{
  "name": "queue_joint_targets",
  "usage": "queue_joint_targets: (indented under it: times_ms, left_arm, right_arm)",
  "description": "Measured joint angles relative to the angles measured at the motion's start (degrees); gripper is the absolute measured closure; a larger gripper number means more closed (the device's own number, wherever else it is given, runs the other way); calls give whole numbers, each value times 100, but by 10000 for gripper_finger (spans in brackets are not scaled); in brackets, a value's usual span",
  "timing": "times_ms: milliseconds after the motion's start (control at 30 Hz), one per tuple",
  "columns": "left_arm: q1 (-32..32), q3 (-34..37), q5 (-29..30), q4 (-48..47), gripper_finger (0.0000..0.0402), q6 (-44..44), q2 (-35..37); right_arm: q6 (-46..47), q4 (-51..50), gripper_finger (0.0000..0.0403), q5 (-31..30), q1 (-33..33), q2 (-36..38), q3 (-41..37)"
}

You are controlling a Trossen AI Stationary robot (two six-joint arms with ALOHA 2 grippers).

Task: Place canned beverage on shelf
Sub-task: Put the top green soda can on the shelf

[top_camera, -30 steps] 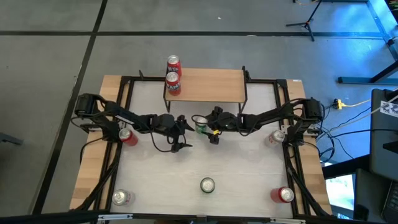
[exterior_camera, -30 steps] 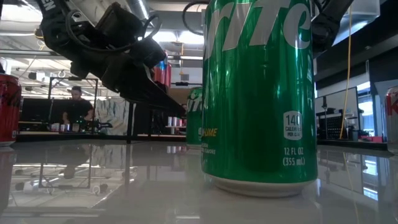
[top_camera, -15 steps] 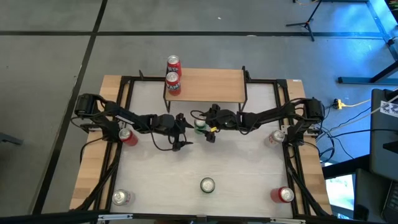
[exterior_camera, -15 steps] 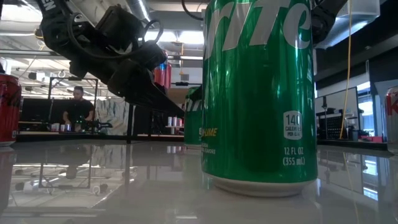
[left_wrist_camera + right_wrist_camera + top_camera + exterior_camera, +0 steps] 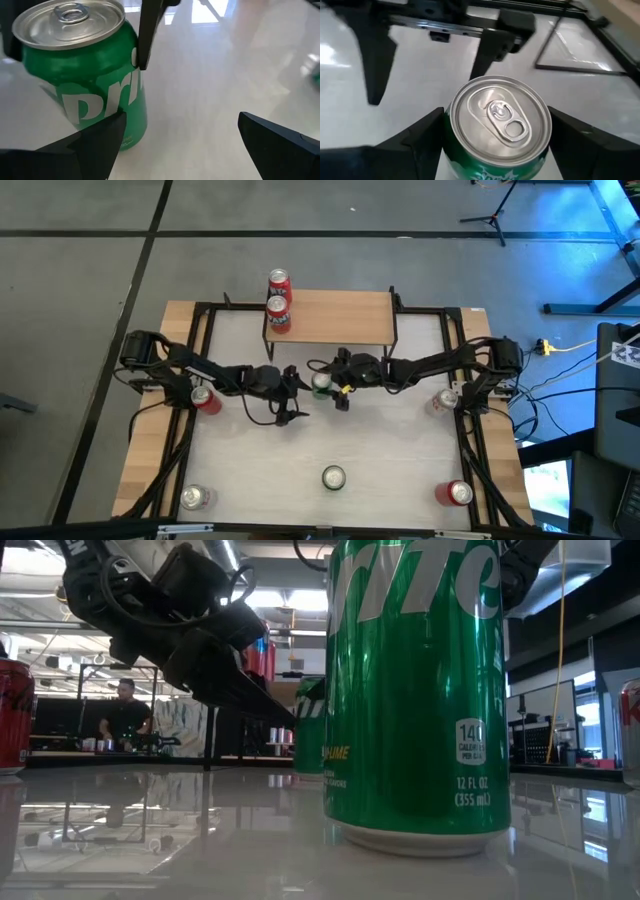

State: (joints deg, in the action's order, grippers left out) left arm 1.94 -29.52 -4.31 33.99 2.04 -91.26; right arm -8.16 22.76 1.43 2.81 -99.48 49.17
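A green can [image 5: 320,383] stands upright on the white tabletop in front of the shelf [image 5: 340,317], and it also shows in the low view as the green can [image 5: 308,730]. My right gripper [image 5: 496,145] is shut on it. My left gripper [image 5: 294,395] is open just to the can's left. In the left wrist view the green can [image 5: 85,75] stands beside one of its fingers, untouched. A red can [image 5: 278,312] stands on the shelf's left end, and another red can [image 5: 279,280] stands at its far left corner. My right gripper pinches the green can's side wall [image 5: 451,142] between its two fingers, just below the top rim. The fingers [image 5: 420,137] come from the table's right, slanting a little downward. The can stays upright with its bottom [image 5: 127,142] on the table.
A second green can [image 5: 333,477] stands near the front edge and fills the low view [image 5: 415,690]. More cans stand at the left [image 5: 205,398], front left [image 5: 195,498], right [image 5: 445,400] and front right [image 5: 458,493]. Black frame rails [image 5: 200,330] run along the table's sides.
My right gripper has edged a little toward the table's left. The green can between its fingers has slid slightly the same way, still upright on the table.
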Motion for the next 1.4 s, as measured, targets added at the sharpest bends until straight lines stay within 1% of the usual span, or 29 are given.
queue_joint_targets:
  times_ms: [100, 233, 333, 533, 600, 667, 767, 900, 1000, 1133, 1200, 1300, 1400]
  left_arm:
    - [-3, 0, -344, 9, 24, 9, 0]
    - [-39, 0, -644, -13, 24, -36, 8]
    - [-164, 0, -668, -267, 24, -194, 170]
    - [-512, -2, -483, -843, 24, -565, 762]
    - [-628, -4, -400, -868, 24, -647, 910]
    - [-750, -4, -103, -941, 24, -656, 1018]
    - [-851, -4, 283, -940, 24, -619, 1037]
    - [-873, -4, 393, -948, 24, -605, 1034]
    - [-870, -4, 419, -929, 24, -599, 1034]
    - [-870, -6, 695, -908, 24, -597, 1034]
    - [-870, -52, 824, -913, 24, -596, 1034]
    - [-870, -191, 912, -906, 24, -597, 1034]
    - [-865, -348, 961, -907, 24, -595, 1034]
  right_arm:
    - [-178, -57, 96, 353, 0, 2, 10]
    - [-362, -312, 107, 543, -4, 2, 151]
    - [-454, -401, 115, 884, -8, -7, 228]
    - [-548, -439, 107, 2195, -33, -15, 227]
    - [-587, -446, 108, 2366, -37, -17, 227]
    - [-653, -448, 107, 2362, -34, -17, 227]
    - [-728, -432, 91, 2216, -24, -17, 227]
    - [-735, -401, 60, 1910, -28, -17, 227]
    - [-735, -378, 43, 1888, -24, -17, 227]
    - [-745, -398, 33, 1863, -24, 17, 227]
    - [-732, -473, 32, 1812, -24, 126, 227]
    - [-730, -910, 33, 1801, -24, 479, 227]
    - [-726, -1565, 33, 1702, -24, 956, 227]
